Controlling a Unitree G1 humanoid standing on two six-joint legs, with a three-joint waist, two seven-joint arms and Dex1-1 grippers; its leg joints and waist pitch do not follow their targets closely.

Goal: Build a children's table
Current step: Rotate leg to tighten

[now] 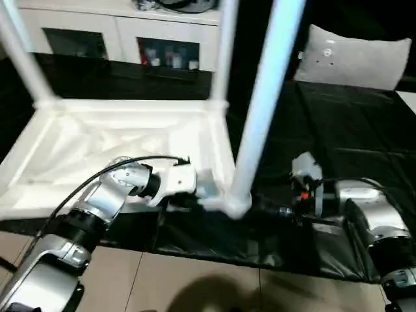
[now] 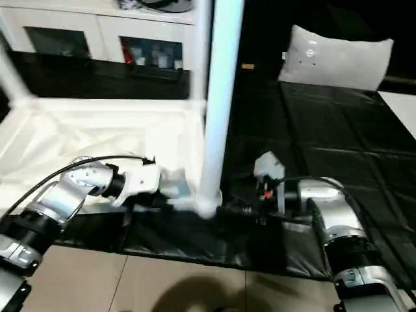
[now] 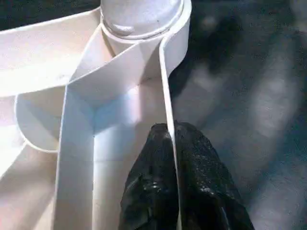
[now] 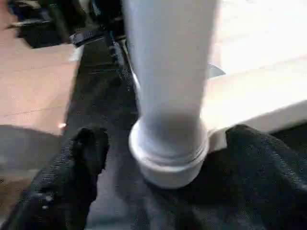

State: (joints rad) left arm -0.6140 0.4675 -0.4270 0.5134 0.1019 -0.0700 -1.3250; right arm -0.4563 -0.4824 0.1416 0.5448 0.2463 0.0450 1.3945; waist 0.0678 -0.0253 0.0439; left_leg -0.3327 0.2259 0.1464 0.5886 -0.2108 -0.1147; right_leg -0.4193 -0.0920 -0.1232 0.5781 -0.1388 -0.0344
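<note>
Left gripper (image 3: 170,143) pinching tabletop (image 1: 117,140) rim; right gripper (image 4: 158,153) spread beside near leg (image 1: 263,104).
Three legs visibly socketed; fourth unverified.

My view is dim and soft; glare washes out the white tabletop (image 1: 130,140), the near leg (image 1: 263,104) blurs, and my shadow darkens the floor (image 1: 195,279).

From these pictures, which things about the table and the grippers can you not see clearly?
- Near leg: its upper end is cut off by the head views' top edge.
- Near corner socket: the leg hides how deep it sits.
- Tabletop: the left forearm covers its front edge.
- Cabinet contents: blurred, too small.
- Right gripper fingertips: blurred.
</note>
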